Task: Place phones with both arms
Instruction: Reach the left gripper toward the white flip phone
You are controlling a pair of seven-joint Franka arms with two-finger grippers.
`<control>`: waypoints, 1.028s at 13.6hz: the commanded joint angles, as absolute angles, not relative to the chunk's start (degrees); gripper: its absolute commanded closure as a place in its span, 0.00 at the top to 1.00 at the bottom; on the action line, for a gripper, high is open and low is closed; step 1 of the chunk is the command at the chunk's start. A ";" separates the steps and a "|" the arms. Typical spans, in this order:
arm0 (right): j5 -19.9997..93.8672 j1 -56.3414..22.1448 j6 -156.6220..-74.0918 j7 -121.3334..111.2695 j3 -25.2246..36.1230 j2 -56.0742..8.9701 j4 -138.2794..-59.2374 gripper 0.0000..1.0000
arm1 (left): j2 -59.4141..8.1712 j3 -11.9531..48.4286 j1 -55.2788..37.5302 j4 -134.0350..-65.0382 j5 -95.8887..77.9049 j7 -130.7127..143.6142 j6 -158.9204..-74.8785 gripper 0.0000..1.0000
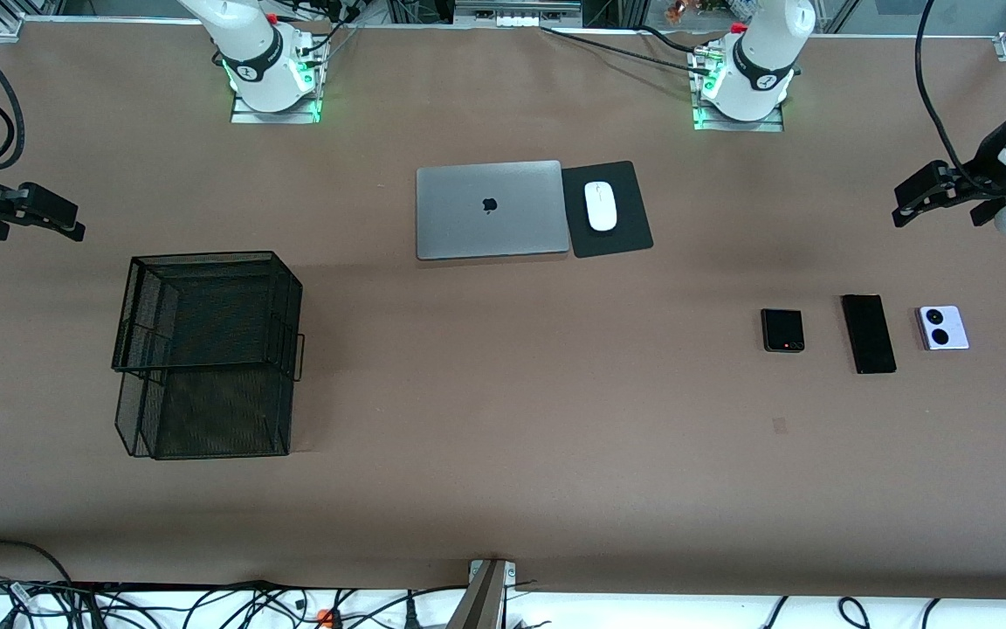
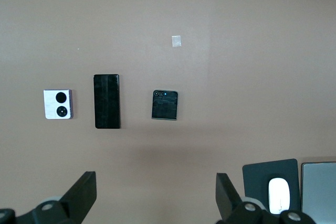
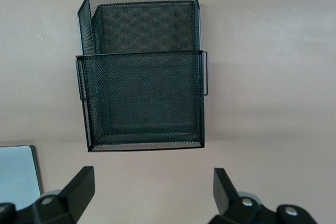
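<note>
Three phones lie in a row toward the left arm's end of the table: a small squarish black one point(image 1: 782, 329) point(image 2: 165, 105), a long black slab point(image 1: 869, 333) point(image 2: 107, 101) and a white-lavender one with two black circles point(image 1: 942, 328) point(image 2: 58, 104). My left gripper point(image 1: 905, 203) point(image 2: 155, 178) hangs open and empty over bare table at that end, apart from the phones. My right gripper point(image 1: 75, 223) point(image 3: 153, 174) hangs open and empty over bare table at the right arm's end, beside the black mesh basket point(image 1: 206, 256) point(image 3: 139, 54).
A shut silver laptop point(image 1: 490, 210) lies mid-table near the bases, with a white mouse point(image 1: 601, 206) on a black pad point(image 1: 625, 240) beside it. A small tape mark point(image 1: 779, 425) sits nearer the front camera than the phones. Cables run along the table's near edge.
</note>
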State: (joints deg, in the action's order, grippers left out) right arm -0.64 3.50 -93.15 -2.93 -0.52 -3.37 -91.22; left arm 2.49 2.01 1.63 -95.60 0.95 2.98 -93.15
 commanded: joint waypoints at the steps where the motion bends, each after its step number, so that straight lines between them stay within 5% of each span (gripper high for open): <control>1: -0.09 3.96 -93.60 -2.64 -0.70 -2.46 -92.02 1.00 | 1.76 2.11 1.93 -93.78 0.44 1.67 -91.76 1.00; 14: -0.09 3.96 -93.60 -2.64 -0.70 -2.46 -92.02 1.00 | -3.59 1.93 3.25 -89.57 0.18 2.11 -78.93 1.00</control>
